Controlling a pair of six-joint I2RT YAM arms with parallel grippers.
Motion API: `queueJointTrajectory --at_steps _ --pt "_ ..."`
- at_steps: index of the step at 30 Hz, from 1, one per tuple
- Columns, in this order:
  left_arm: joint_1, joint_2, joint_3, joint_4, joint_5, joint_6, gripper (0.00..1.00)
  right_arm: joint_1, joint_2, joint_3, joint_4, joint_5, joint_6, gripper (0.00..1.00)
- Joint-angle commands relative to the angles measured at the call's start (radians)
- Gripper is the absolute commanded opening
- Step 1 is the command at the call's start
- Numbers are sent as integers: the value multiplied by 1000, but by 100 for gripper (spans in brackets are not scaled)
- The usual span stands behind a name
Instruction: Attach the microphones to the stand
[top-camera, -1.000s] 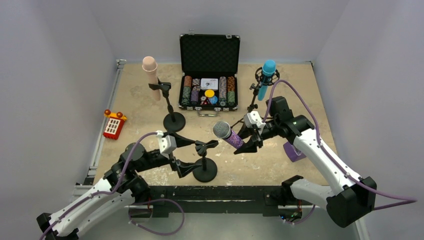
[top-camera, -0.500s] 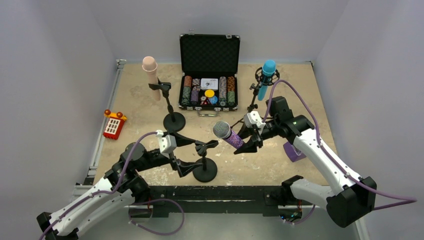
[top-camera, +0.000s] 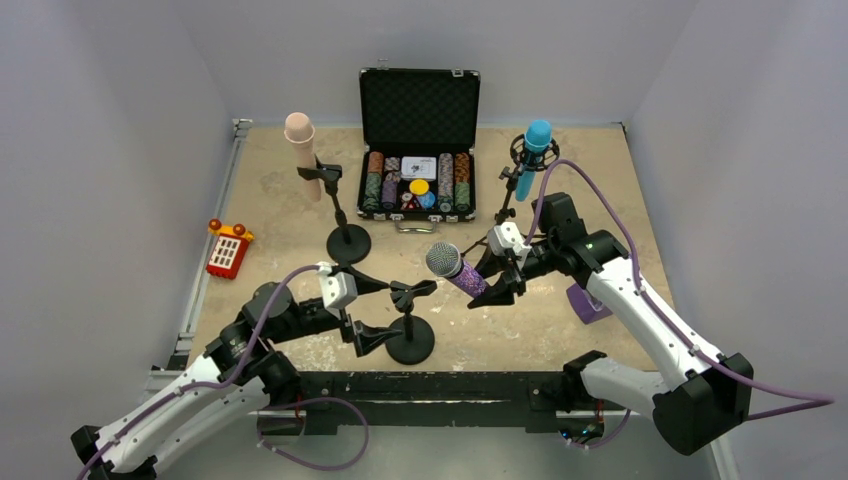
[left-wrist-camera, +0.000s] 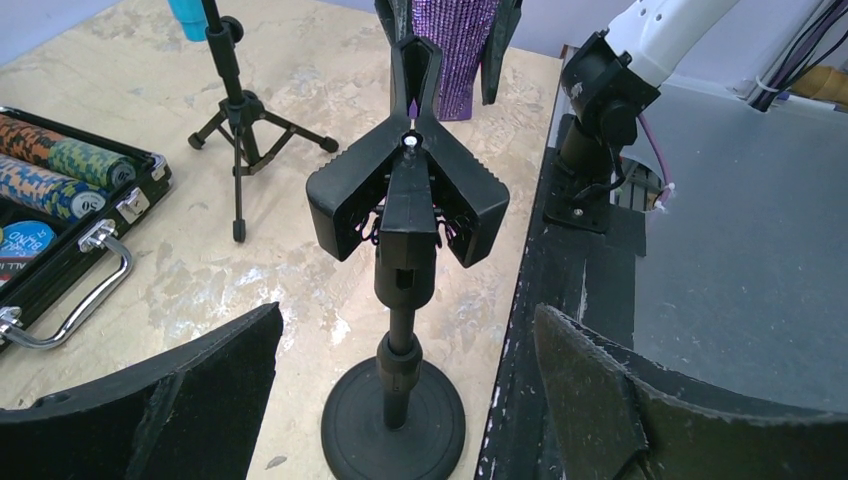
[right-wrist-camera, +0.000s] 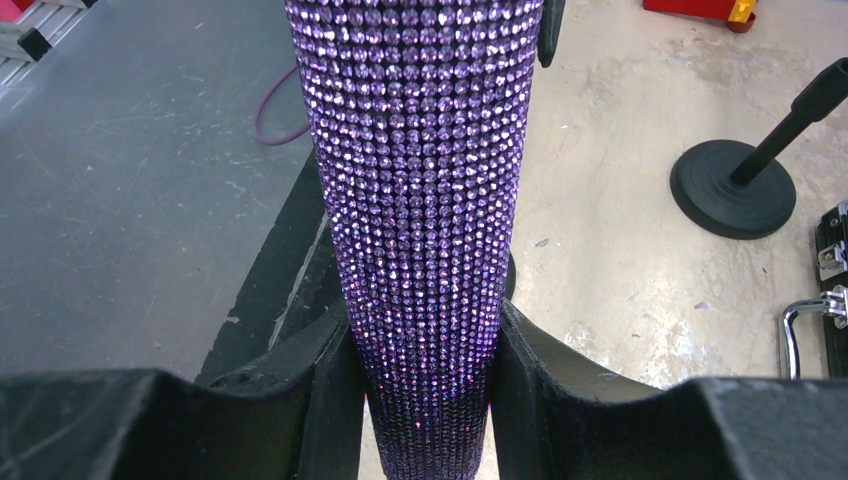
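Scuffed beige tabletop (top-camera: 275, 215), grey walls (top-camera: 120, 120); purple mic (top-camera: 455, 268) above it.

Case (top-camera: 418, 105) behind nearest stand (top-camera: 410, 345)

Glittery purple in tight rows of studs on the near microphone (right-wrist-camera: 425, 200), silver mesh on its head (top-camera: 443, 259). Bright cyan on the far right microphone (top-camera: 533, 150), pale peach on the far left microphone (top-camera: 300, 140). Black for the stands (left-wrist-camera: 405, 200), mottled beige for the surface (top-camera: 280, 210).
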Motion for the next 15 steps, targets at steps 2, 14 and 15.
queueJointTrajectory --at_steps 2,14,15 --pt "3 4 70 -43 -13 36 99 8 -11 30 34 -28 -2 0" --pt "4 4 92 -74 -13 38 99 8 -11 27 41 -29 7 0" --pt "3 5 93 -72 -12 37 99 7 -11 27 41 -29 7 0"
